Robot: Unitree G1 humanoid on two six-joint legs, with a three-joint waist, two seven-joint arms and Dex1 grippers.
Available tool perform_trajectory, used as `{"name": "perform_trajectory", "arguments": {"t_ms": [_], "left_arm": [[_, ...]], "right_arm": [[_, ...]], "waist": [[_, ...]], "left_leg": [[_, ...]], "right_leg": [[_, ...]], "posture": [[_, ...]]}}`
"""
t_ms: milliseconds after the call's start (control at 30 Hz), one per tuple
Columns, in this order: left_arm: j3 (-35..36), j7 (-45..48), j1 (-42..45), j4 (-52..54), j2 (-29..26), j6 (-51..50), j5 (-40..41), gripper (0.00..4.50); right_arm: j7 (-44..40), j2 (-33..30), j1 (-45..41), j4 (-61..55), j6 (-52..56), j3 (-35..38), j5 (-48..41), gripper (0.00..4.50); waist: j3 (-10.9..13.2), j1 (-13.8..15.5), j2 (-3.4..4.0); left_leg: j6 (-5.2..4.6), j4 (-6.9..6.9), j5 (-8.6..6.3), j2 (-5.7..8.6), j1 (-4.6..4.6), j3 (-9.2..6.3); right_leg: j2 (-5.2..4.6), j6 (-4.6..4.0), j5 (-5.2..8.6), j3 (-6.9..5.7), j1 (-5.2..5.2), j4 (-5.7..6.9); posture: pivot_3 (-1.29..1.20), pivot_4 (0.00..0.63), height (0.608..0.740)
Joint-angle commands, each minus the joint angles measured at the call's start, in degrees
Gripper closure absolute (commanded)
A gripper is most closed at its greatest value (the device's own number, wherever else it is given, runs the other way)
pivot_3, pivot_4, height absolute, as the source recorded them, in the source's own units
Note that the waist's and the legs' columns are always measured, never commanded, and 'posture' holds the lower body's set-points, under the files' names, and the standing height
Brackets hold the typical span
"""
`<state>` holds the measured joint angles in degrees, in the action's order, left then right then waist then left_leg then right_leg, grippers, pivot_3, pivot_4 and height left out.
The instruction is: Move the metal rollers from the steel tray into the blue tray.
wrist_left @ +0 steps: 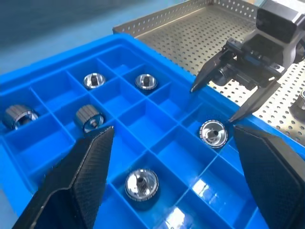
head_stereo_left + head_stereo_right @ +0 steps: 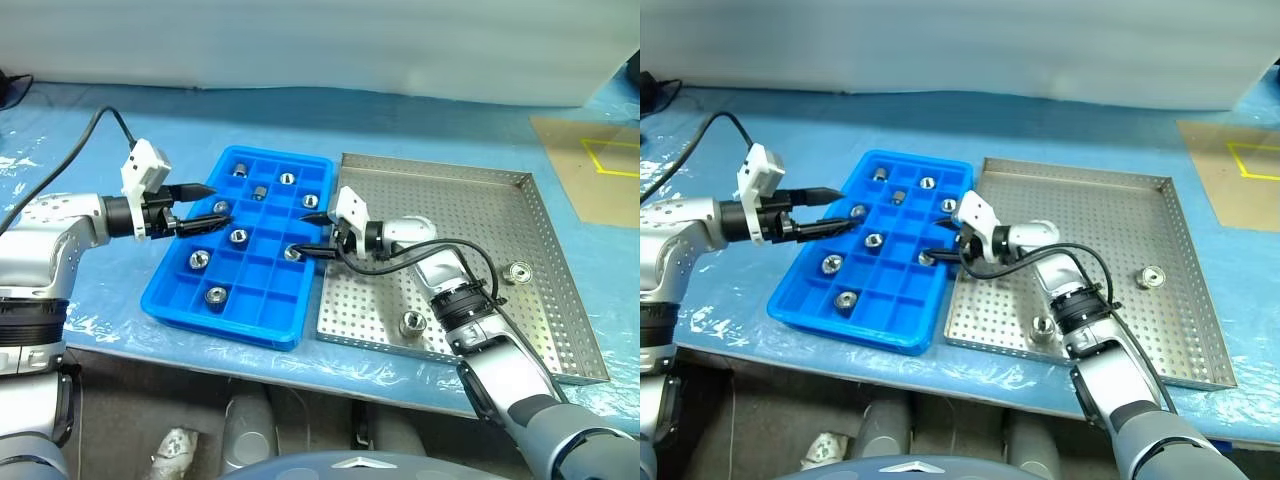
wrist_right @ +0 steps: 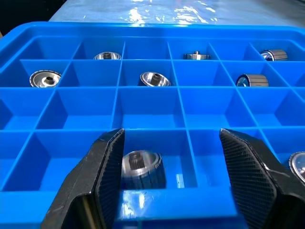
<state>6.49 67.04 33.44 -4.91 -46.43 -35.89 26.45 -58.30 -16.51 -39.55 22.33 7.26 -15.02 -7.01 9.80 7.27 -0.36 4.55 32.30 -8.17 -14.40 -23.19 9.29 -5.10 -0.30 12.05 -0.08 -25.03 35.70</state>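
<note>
Your right gripper [image 2: 312, 233] stands with its black fingers apart over the glossy blue plastic grid tray [image 2: 170, 290], a ribbed shiny metal roller [image 3: 141, 170] lying free in the compartment between them. Left gripper [image 2: 207, 199] is wide, empty. Two rollers [image 2: 519, 271] remain on the perforated steel tray [image 2: 540, 215].

The small shiny metal roller [image 3: 141, 170] lying between the right gripper's black fingers [image 3: 110, 179] is partly hidden by the near wall of the bright blue plastic tray [image 3: 157, 205] (only its top half is seen). Another roller [image 3: 299, 165] is cut off by the picture's edge. In the left wrist view, the big steel tray with holes [image 1: 190, 33] is cut off too.
</note>
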Motion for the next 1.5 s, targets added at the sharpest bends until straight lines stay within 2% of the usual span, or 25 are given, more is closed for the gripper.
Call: {"name": "perform_trajectory", "arguments": {"t_ms": [33, 233, 467, 567, 767, 867, 1100, 1500], "left_arm": [[-2.0, 1.5, 4.9, -3.3, 1.4, 3.5, -0.9, 0.33], [-7.8, 5.4, 13.7, -11.8, 7.3, 9.5, -3.8, 0.33], [-11.3, 9.2, 29.8, -31.3, 19.2, 21.6, -8.0, 0.33], [-12.9, 11.5, 33.7, -38.1, 23.8, 27.8, -10.5, 0.33], [-16.4, 15.5, 36.4, -47.6, 34.6, 38.5, -15.2, 0.33], [-16.9, 17.2, 36.0, -49.3, 38.2, 40.3, -16.0, 0.33], [-16.4, 19.0, 35.2, -49.3, 39.5, 40.2, -16.8, 0.33], [-15.6, 18.4, 33.0, -44.8, 37.0, 36.7, -16.2, 0.33]], "right_arm": [[1.0, -2.7, 1.6, -4.9, 2.2, 2.9, -1.0, 1.22], [3.3, -8.8, 6.4, -13.7, 7.2, 8.2, -2.7, 1.22], [8.4, -16.9, 18.7, -25.7, 14.0, 17.7, -5.0, 1.22], [10.8, -18.8, 23.4, -30.6, 16.8, 21.4, -6.0, 1.22], [17.0, -20.0, 33.2, -40.4, 22.6, 30.0, -7.8, 1.22], [21.6, -19.8, 34.8, -39.2, 22.3, 34.5, -6.8, 1.22], [27.6, -19.3, 34.2, -30.5, 17.8, 36.8, -4.8, 1.22], [28.3, -16.8, 23.6, -7.9, 7.2, 27.1, -0.6, 1.22]], "waist": [[0.0, -0.1, 0.0], [0.0, -0.5, -0.01], [0.0, -1.7, -0.03], [0.0, -2.7, -0.03], [0.0, -5.0, 0.0], [0.0, -6.3, 0.0], [0.0, -8.1, 0.02], [0.0, -8.0, 0.07]], "left_leg": [[0.02, 0.01, 0.01, 0.01, 0.01, 0.0], [0.06, 0.03, 0.04, 0.05, 0.02, 0.0], [-0.02, 0.05, 0.0, 0.12, -0.01, 0.02], [-0.13, 0.08, -0.05, 0.19, 0.01, 0.03], [-0.37, 0.1, -0.19, 0.28, 0.11, 0.12], [-0.52, 0.2, -0.27, 0.31, 0.15, 0.17], [-1.07, 0.54, -0.61, 0.51, 0.22, 0.3], [-1.42, 0.72, -0.75, 0.58, 0.15, 0.44]], "right_leg": [[0.0, 0.0, 0.0, 0.03, 0.01, 0.0], [0.05, 0.01, -0.01, 0.14, 0.03, 0.01], [0.05, 0.03, -0.02, 0.21, 0.07, -0.06], [0.04, 0.04, -0.03, 0.27, 0.09, -0.13], [-0.01, 0.08, -0.05, 0.37, 0.22, -0.32], [0.01, 0.17, -0.1, 0.35, 0.23, -0.39], [-0.15, 0.29, -0.17, 0.48, 0.33, -0.43], [-0.24, 0.28, -0.17, 0.59, 0.33, -0.48]], "posture": [[0.03, 0.15, 0.74], [-0.09, 0.15, 0.74], [-0.25, 0.15, 0.74], [-0.32, 0.15, 0.74], [-0.42, 0.15, 0.74], [-0.46, 0.15, 0.74], [-0.46, 0.15, 0.74], [-0.37, 0.15, 0.74]]}}
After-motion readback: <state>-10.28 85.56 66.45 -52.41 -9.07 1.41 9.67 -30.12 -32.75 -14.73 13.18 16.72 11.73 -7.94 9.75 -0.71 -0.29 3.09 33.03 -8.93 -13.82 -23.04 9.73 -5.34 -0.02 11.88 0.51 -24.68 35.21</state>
